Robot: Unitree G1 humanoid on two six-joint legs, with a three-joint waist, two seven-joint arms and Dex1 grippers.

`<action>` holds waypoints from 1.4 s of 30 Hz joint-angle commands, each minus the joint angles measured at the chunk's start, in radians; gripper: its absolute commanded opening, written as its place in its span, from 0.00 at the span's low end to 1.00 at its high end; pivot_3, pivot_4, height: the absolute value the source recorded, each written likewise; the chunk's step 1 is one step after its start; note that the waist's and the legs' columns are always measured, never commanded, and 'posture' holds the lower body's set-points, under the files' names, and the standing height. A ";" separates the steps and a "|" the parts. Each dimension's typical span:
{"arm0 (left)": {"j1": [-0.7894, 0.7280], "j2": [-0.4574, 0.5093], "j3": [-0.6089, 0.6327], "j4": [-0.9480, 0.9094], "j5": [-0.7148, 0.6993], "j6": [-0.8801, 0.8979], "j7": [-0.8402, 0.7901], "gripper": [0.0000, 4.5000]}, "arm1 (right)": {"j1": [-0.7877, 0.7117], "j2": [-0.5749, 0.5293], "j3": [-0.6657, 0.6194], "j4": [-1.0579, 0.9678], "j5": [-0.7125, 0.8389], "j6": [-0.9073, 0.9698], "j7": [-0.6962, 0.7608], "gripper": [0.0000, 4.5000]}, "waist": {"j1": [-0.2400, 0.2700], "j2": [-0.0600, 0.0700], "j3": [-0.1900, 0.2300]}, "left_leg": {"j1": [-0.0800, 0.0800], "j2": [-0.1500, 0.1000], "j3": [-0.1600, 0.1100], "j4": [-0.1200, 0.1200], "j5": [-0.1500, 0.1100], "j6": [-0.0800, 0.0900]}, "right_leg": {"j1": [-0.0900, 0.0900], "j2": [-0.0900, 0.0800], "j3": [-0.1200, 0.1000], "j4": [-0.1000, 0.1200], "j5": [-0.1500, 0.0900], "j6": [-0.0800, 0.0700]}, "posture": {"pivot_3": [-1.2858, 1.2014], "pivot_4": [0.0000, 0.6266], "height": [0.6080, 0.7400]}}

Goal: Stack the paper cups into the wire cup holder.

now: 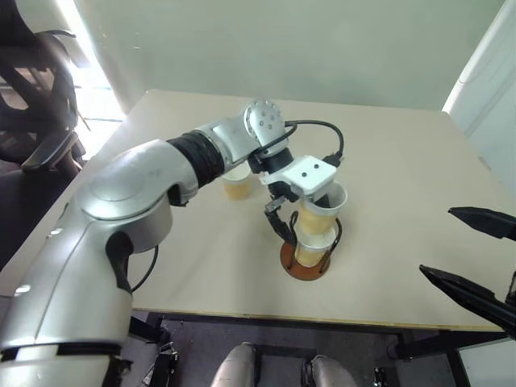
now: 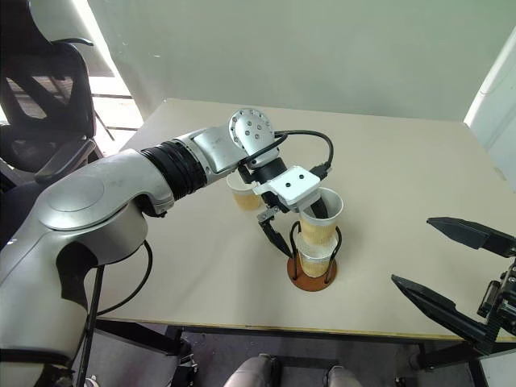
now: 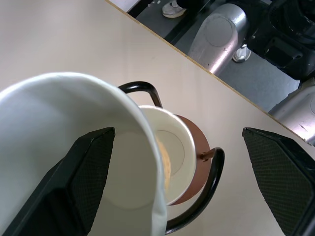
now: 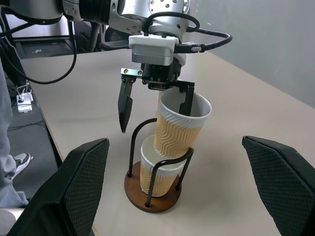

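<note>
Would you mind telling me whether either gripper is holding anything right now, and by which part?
Nothing is held. The left gripper is open astride the top cup's rim, and the right gripper is open and empty.

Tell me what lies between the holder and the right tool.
Bare tan tabletop, seen in the right eye view: nothing lies between the black wire cup holder on its reddish-brown disc base and the open black two-fingered right tool.

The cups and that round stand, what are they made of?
The cups look like paper: matte tan walls with wavy embossed ridges, plain white inside. The stand has a reddish-brown disc base, smooth, perhaps wood or plastic, and thin glossy black loops that look like bent metal wire.
</note>
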 commanded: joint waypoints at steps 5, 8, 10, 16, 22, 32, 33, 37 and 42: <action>-0.036 0.020 0.060 -0.027 -0.063 0.040 -0.034 0.99 | -0.004 -0.004 -0.006 0.011 -0.025 -0.020 0.005 1.00 | 0.000 0.000 0.000 | 0.000 0.000 0.000 0.000 0.000 0.000 | 0.000 0.000 0.000 0.000 0.000 0.001 | 0.52 0.24 1.00; -0.038 0.026 0.070 -0.041 -0.078 0.057 -0.034 0.99 | -0.007 -0.005 0.001 0.013 -0.033 -0.022 0.005 1.00 | 0.000 0.000 0.000 | 0.000 0.000 0.000 0.000 0.000 0.000 | 0.000 0.000 0.000 0.000 -0.003 0.004 | 0.52 0.24 1.00; -0.041 0.034 0.073 -0.056 -0.093 0.071 -0.034 0.99 | -0.009 -0.006 0.005 0.014 -0.037 -0.023 0.006 1.00 | 0.000 0.000 0.000 | 0.000 0.000 0.000 0.000 0.000 0.000 | 0.000 0.000 0.000 0.000 -0.003 0.004 | 0.52 0.24 1.00; -0.042 0.041 0.066 -0.063 -0.094 0.075 -0.034 0.99 | -0.014 -0.006 0.011 0.017 -0.046 -0.024 0.008 1.00 | 0.000 0.000 0.000 | 0.000 -0.001 0.000 0.000 0.000 0.000 | 0.000 0.000 0.000 0.000 -0.002 0.004 | 0.52 0.24 1.00; -0.044 0.039 0.080 -0.052 -0.095 0.076 -0.034 0.99 | -0.023 -0.010 0.018 0.023 -0.057 -0.023 0.009 1.00 | 0.000 0.000 0.000 | 0.000 -0.001 0.000 0.000 0.000 0.000 | 0.000 -0.001 0.000 0.000 -0.002 0.004 | 0.52 0.24 1.00; -0.052 0.073 0.115 -0.105 -0.139 0.129 -0.034 0.99 | -0.044 -0.019 0.037 0.035 -0.075 -0.021 0.016 1.00 | 0.000 0.000 0.000 | 0.000 -0.001 0.000 -0.001 0.000 0.000 | 0.000 -0.001 0.000 0.000 -0.003 0.004 | 0.52 0.24 1.00; -0.051 0.074 0.116 -0.104 -0.139 0.130 -0.034 0.99 | -0.048 -0.020 0.039 0.037 -0.077 -0.020 0.018 1.00 | 0.000 0.000 0.000 | 0.000 -0.001 0.000 -0.001 0.000 0.000 | 0.000 -0.001 0.000 0.000 -0.003 0.004 | 0.52 0.24 1.00; -0.051 0.074 0.141 -0.093 -0.145 0.141 -0.034 0.99 | -0.055 -0.026 0.041 0.044 -0.082 -0.018 0.023 1.00 | 0.000 0.000 0.000 | 0.000 -0.001 0.000 -0.001 0.000 0.000 | 0.000 -0.001 0.001 0.000 -0.003 0.004 | 0.52 0.24 1.00; -0.047 0.057 0.216 0.049 -0.085 0.141 -0.034 0.99 | -0.062 -0.033 0.039 0.050 -0.085 -0.012 0.029 1.00 | 0.000 0.000 0.000 | 0.000 -0.001 0.000 -0.001 0.000 0.000 | 0.000 -0.001 0.001 0.000 -0.003 0.004 | 0.52 0.24 1.00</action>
